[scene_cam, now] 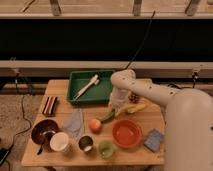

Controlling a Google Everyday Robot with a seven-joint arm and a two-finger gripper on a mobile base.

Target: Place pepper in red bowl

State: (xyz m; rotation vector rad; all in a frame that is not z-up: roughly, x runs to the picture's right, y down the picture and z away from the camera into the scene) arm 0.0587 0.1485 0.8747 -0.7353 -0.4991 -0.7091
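The pepper (107,117) is small, dark green and elongated. It lies on the wooden table (60,112) just left of a pale yellow corn-like piece (133,108). My gripper (115,105) points down from the white arm, right above the pepper's upper right end; I cannot tell whether it touches it. The red bowl (126,133) is wide, shallow and orange-red. It sits empty in front of the pepper, to the lower right of the gripper.
A green tray (103,90) with a white utensil (86,86) stands behind. A round orange fruit (94,125), grey-blue cloth (75,122), maroon bowl (44,131), white cup (60,142), metal cup (86,143), light green cup (105,148) and blue sponge (154,140) crowd the front.
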